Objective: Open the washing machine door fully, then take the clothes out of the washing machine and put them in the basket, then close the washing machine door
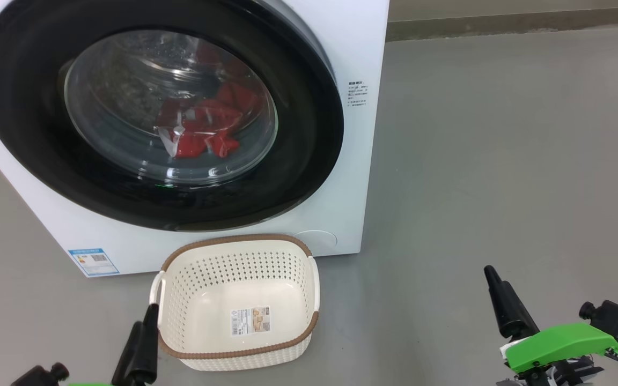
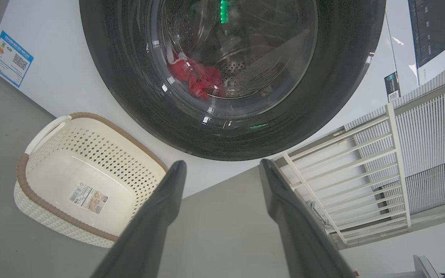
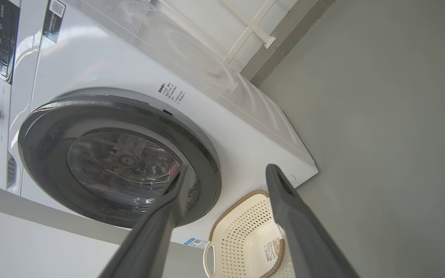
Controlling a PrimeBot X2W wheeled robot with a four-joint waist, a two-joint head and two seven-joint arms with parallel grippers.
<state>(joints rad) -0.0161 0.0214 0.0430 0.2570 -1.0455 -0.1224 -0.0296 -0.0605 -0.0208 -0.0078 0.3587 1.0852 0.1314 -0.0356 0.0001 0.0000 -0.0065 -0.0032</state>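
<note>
1. Head view: I see one washing machine (image 1: 354, 177) at 11 o'clock. Its one door (image 1: 309, 134) is shut and faces me, and through it the clothes (image 1: 207, 126) show as one red garment. One basket (image 1: 236, 239) sits at 6 o'clock, mouth up, long axis 9-to-3. My left gripper (image 1: 142, 338) is at 7 and my right gripper (image 1: 505, 305) at 4.
2. Left wrist view: my left fingers (image 2: 160, 208) are spread wide, holding nothing. The basket is at 8, the door at 12.
3. Right wrist view: my right fingers (image 3: 157, 224) are wide apart, holding nothing. The door is at 9, the basket at 6.
</note>
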